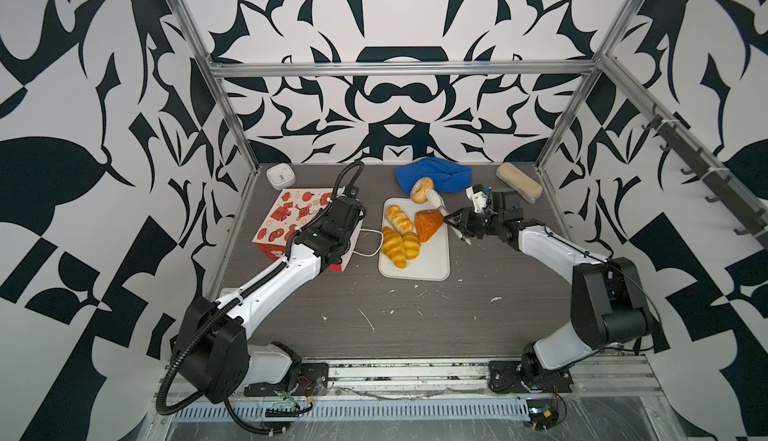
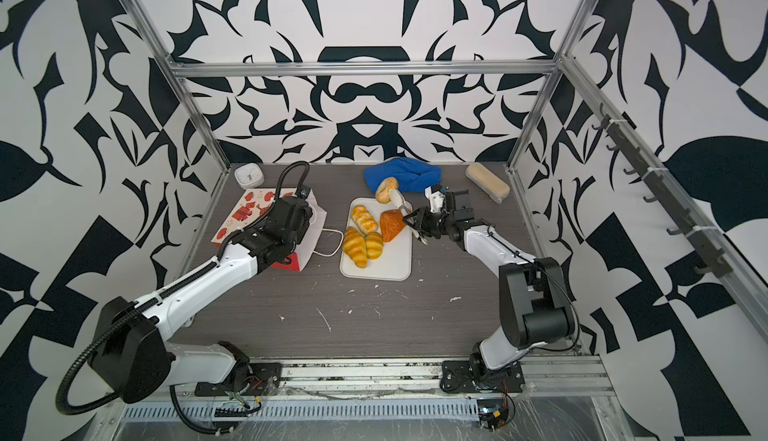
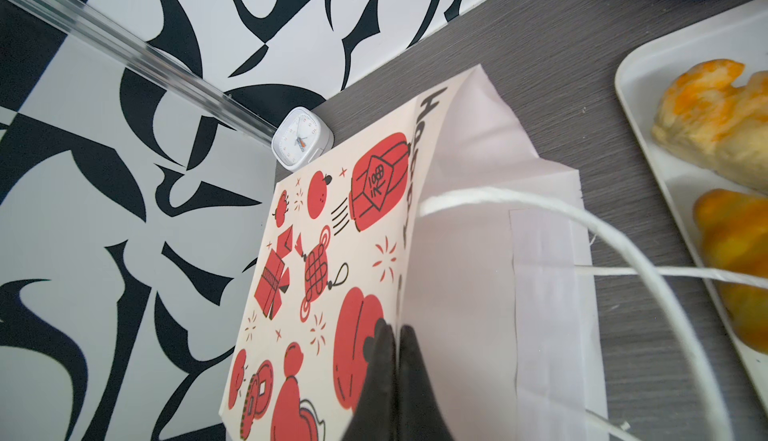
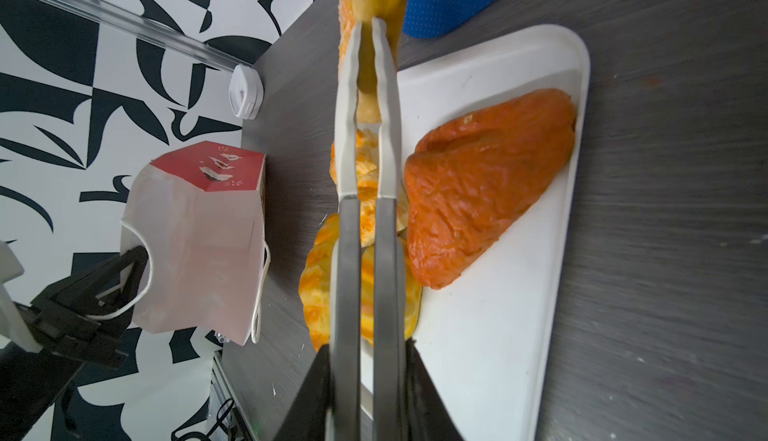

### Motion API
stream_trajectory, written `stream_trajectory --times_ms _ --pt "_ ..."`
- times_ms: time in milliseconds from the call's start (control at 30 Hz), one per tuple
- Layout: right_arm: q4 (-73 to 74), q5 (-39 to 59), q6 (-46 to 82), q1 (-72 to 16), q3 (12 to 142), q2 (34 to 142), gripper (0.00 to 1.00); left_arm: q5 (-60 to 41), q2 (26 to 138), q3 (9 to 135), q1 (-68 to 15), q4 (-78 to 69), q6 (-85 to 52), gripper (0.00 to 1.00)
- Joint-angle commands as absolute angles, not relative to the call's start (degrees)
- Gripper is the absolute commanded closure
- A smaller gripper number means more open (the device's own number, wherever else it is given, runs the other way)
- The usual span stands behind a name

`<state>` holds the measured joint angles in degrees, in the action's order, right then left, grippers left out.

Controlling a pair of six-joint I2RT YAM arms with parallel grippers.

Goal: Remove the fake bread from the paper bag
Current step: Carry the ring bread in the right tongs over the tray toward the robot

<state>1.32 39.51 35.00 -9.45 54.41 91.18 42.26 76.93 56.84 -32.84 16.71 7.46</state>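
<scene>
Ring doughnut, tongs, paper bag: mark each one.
ring doughnut (image 1: 416,195): in a top view, on its crust, away from the tongs' tip.
tongs (image 4: 347,148): right wrist view, on one white blade.
paper bag (image 1: 286,214): in a top view, on its printed side.

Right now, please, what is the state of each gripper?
Left gripper: shut on the paper bag rim.
Right gripper: shut on the tongs, which pinch the ring doughnut.

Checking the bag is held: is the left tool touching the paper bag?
Touching. The left wrist view shows the left tool shut on the paper bag, pinching its rim.
</scene>
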Motion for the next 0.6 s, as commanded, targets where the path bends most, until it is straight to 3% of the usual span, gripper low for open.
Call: stream_trajectory --times_ms 0,233,567 --pt "6.2 42.1 35.7 -9.2 56.1 93.2 1.00 42.1 76.5 56.9 -32.6 15.8 6.6 1.00" --pt "6.6 43.9 35.9 -9.2 52.8 93.1 1.00 42.1 76.4 56.8 -32.6 15.8 6.7 1.00" --pt "4.8 39.0 31.8 -9.3 48.3 81.2 1.00 41.6 77.4 56.8 -32.6 15.1 6.4 1.00"
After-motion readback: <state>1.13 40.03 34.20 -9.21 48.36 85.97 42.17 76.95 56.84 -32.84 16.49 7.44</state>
